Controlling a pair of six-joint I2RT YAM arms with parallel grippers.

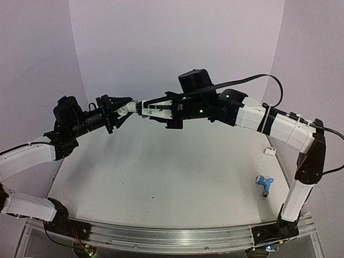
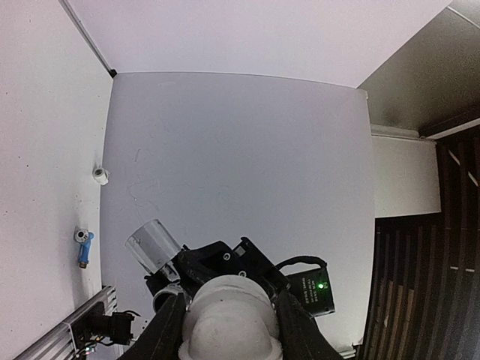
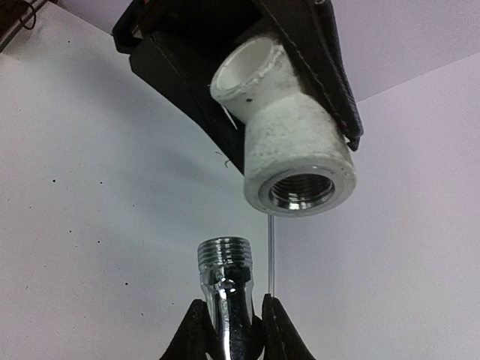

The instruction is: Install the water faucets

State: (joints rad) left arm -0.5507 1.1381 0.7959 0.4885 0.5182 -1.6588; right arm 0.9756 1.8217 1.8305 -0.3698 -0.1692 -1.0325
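My right gripper (image 3: 231, 319) is shut on the shiny silver faucet (image 3: 227, 281), whose threaded end points up at a white elbow fitting (image 3: 296, 150). The fitting's threaded opening hangs a short gap above and to the right of the faucet's threads, and they are apart. My left gripper (image 2: 229, 304) is shut on this white fitting (image 2: 229, 319). In the top view both grippers, left (image 1: 122, 110) and right (image 1: 142, 109), meet in mid-air above the table's back. The light blue faucet (image 1: 264, 184) lies on the table at the right, also in the left wrist view (image 2: 85, 246).
A small white stubby fitting (image 1: 270, 151) lies near the table's right edge, behind the blue faucet, and shows in the left wrist view (image 2: 100, 175). White walls (image 1: 177, 43) enclose the back and sides. An aluminium rail (image 1: 161, 236) runs along the near edge.
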